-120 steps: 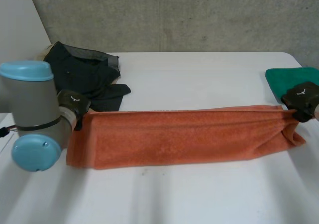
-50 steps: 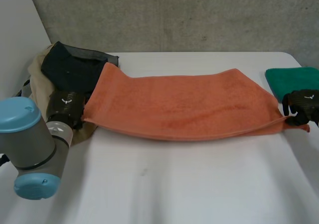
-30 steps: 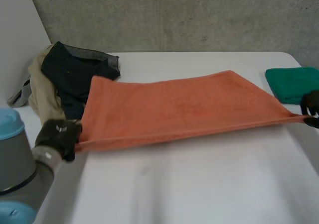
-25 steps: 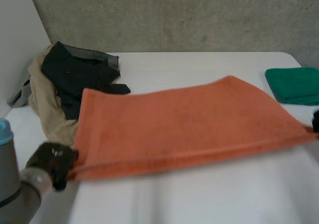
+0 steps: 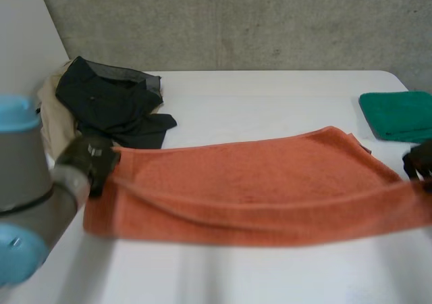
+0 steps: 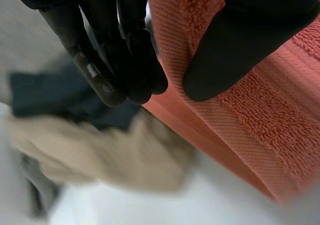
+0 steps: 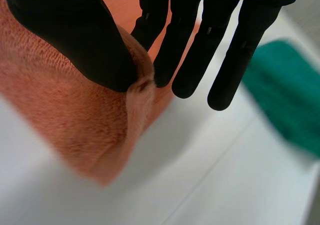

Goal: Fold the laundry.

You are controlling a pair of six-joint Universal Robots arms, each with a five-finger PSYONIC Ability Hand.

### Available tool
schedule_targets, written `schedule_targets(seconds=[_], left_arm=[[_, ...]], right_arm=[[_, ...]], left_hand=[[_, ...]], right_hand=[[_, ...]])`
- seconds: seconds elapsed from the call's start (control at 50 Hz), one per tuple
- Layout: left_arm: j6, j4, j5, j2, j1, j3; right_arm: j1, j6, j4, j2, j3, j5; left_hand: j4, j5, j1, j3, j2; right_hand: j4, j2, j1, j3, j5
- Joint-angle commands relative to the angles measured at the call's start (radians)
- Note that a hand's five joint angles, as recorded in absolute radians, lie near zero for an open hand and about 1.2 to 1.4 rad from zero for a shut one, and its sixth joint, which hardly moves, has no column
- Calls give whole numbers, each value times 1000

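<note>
An orange towel [image 5: 256, 189] lies stretched across the middle of the white table [image 5: 270, 94], its near edge lifted. My left hand [image 5: 88, 161] holds the towel's left corner; in the left wrist view the thumb [image 6: 240, 45] pinches the orange towel [image 6: 270, 115] against the fingers [image 6: 115, 50]. My right hand [image 5: 420, 162] grips the towel's right corner at the table's right side. In the right wrist view its thumb [image 7: 75, 40] presses the orange towel [image 7: 80, 115] against a finger, while the other fingers [image 7: 225, 50] hang straight.
A heap of dark and beige clothes [image 5: 111, 105] lies at the back left, just behind my left hand. A folded green towel [image 5: 398, 115] rests at the right edge, behind my right hand. A concrete wall stands behind the table.
Both hands swung the towel toward the near side and back away from it. The towel is still held up at its near edge, with its left end beside the dark clothes.
</note>
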Motion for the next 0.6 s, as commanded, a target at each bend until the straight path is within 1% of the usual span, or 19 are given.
schedule_targets(seconds=[0.02,0.04,0.1,0.12,0.18,0.24,0.32,0.4,0.5,0.6], left_arm=[[-11,146,1,-105,-3,385],[-21,200,-2,-103,-1,476],[-60,292,-1,-96,5,584],[-90,357,-4,-85,8,629],[-162,464,-4,-79,8,681],[-196,485,-7,-79,11,687],[-207,466,-19,-87,22,669],[-221,449,-39,-85,37,603],[-259,456,-30,-85,46,462],[-272,458,10,-94,42,309]], right_arm=[[124,361,-329,-6,-239,105],[139,471,-425,-21,-296,152],[144,631,-573,-66,-354,223],[146,725,-671,-98,-376,266],[144,852,-822,-143,-396,320],[147,864,-834,-147,-399,322],[164,838,-813,-146,-397,293],[155,809,-778,-121,-391,262],[144,785,-661,-86,-359,217],[120,711,-546,-74,-261,147]], left_hand=[[199,203,258,207,198],[199,203,258,207,198],[199,203,258,207,198],[199,203,258,207,198],[199,203,258,207,198],[199,203,258,207,198],[199,203,258,207,198],[199,203,258,207,198],[199,203,258,207,198],[199,203,258,207,198]], right_hand=[[198,212,261,204,211],[198,212,261,204,211],[198,212,261,204,211],[198,212,261,204,211],[198,212,261,204,211],[198,212,261,204,211],[198,212,261,204,211],[198,212,261,204,211],[198,212,261,204,211],[198,212,261,204,211]])
